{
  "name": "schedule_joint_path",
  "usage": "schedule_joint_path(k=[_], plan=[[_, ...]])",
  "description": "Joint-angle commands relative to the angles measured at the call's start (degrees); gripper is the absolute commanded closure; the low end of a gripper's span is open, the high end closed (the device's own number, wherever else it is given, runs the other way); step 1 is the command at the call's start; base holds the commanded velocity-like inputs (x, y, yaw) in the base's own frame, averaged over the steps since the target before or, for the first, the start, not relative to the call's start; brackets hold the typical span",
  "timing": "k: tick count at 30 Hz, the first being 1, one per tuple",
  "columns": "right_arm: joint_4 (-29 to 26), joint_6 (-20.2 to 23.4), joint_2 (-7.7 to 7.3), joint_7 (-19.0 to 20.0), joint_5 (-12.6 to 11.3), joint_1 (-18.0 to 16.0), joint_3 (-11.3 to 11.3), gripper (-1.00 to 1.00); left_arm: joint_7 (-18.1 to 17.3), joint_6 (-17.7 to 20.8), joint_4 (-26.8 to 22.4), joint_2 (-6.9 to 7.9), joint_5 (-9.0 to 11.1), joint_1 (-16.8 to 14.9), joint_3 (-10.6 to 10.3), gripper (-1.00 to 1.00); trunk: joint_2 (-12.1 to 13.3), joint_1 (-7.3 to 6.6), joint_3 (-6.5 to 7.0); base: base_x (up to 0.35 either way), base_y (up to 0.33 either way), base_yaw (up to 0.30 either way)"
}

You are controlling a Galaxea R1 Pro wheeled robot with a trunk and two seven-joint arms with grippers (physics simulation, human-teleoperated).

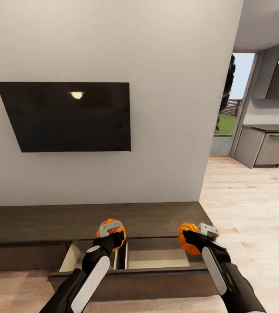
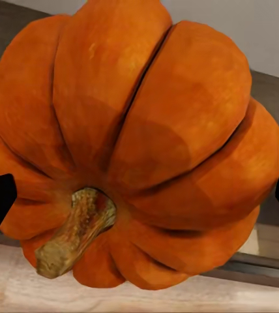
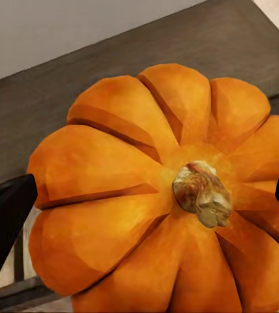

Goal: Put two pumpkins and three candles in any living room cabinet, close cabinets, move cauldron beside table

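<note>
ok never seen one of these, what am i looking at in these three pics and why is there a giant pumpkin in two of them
It is a simulated two-armed robot on wheels, steered by a person. The big picture comes from a camera on its head, looking down over both arms. The other two come from cameras on its wrists, right by the grippers, so whatever a gripper holds looks huge.

The left gripper holds one pumpkin, and the right gripper holds the other pumpkin. Both are small, about gripper-sized.

Below them is a long dark wood cabinet under a wall-mounted TV. One drawer is pulled out, showing light tan compartments. Both pumpkins hang over it, not yet dropped in.
</note>
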Motion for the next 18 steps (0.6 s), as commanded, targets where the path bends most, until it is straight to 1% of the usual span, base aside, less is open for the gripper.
schedule_joint_path(k=[1, 2, 3, 4, 5, 7, 8, 10, 11, 12, 13, 14, 16, 17, 18], plan=[[0.5, 0.1, -0.01, -0.4, -0.1, -0.1, 0.1, 1.0, 1.3, 0.8, -0.8, -0.1, 0.4, 0.0, -0.1, 1.0, 0.0, 0.0, -0.06, 0.0, 0.0, 0.0], [1.9, 0.1, 0.04, -0.5, 1.0, -0.4, 0.1, 1.0, 2.4, 1.6, -1.9, -0.69, 0.4, 0.0, -0.1, 1.0, 0.0, 0.0, -0.06, 0.0, 0.0, 0.0], [3.3, 0.0, 0.09, -0.5, 2.1, -0.9, 0.2, 1.0, 3.2, 2.3, -2.5, -1.67, 0.5, 0.0, -0.1, 1.0, 0.0, 0.0, -0.06, 0.0, 0.0, 0.0], [5.6, 0.0, 0.18, -0.6, 3.7, -1.9, 0.2, 1.0, 3.8, 3.6, -2.9, -3.68, 0.6, 0.0, 0.1, 1.0, 0.0, 0.0, -0.06, 0.0, 0.0, 0.0], [6.4, 0.0, 0.19, -0.6, 4.1, -2.2, 0.2, 1.0, 4.0, 4.3, -3.0, -4.37, 0.6, 0.0, 0.1, 1.0, 0.0, 0.0, -0.06, 0.0, 0.0, 0.0], [9.3, 0.0, 0.24, -0.6, 5.8, -3.4, 0.3, 1.0, 4.5, 7.6, -3.1, -6.51, 0.6, 0.0, 0.5, 1.0, 0.0, 0.0, -0.06, 0.0, 0.0, 0.0], [9.9, 0.0, 0.24, -0.6, 6.1, -3.6, 0.3, 1.0, 4.5, 8.4, -3.1, -6.88, 0.6, 0.0, 0.7, 1.0, 0.0, 0.0, -0.06, 0.0, 0.0, 0.0], [12.0, 0.0, 0.26, -0.6, 6.8, -4.6, 0.3, 1.0, 4.7, 10.1, -3.1, -8.3, 1.4, 0.0, 1.1, 1.0, 0.0, 0.0, -0.06, 0.0, 0.0, 0.0], [12.4, 0.0, 0.26, -0.6, 6.9, -4.8, 0.3, 1.0, 4.8, 10.4, -3.1, -8.71, 1.7, 0.0, 1.1, 1.0, 0.0, 0.0, -0.06, 0.0, 0.0, 0.0], [13.2, 0.0, 0.26, -0.6, 7.1, -5.2, 0.3, 1.0, 4.8, 10.7, -3.2, -9.12, 2.7, 0.0, 1.2, 1.0, 0.0, 0.0, -0.06, 0.0, 0.0, 0.0], [13.9, 0.0, 0.26, -0.6, 7.2, -5.5, 0.3, 1.0, 4.9, 10.9, -3.4, -9.12, 3.8, 0.0, 1.3, 1.0, 0.0, 0.0, -0.06, 0.0, 0.0, 0.0], [14.2, 0.0, 0.26, -0.6, 7.3, -5.7, 0.4, 1.0, 4.9, 11.0, -3.5, -9.12, 4.4, 0.0, 1.4, 1.0, 0.0, 0.0, -0.06, 0.0, 0.0, 0.0], [15.0, 0.0, 0.27, -0.5, 7.4, -5.9, 0.7, 1.0, 4.9, 11.1, -4.7, -9.12, 7.4, 0.0, 1.6, 1.0, 0.0, 0.0, -0.06, 0.0, 0.0, 0.0], [15.2, 0.0, 0.27, -0.5, 7.4, -6.0, 0.8, 1.0, 4.9, 11.1, -5.1, -9.12, 8.2, 0.0, 1.7, 1.0, 0.0, 0.0, -0.06, 0.0, 0.0, 0.0], [15.4, 0.0, 0.27, -0.5, 7.4, -6.0, 1.1, 1.0, 5.0, 11.1, -6.0, -9.12, 9.9, 0.0, 1.7, 1.0, 0.0, 0.0, -0.06, 0.0, 0.0, 0.0]])
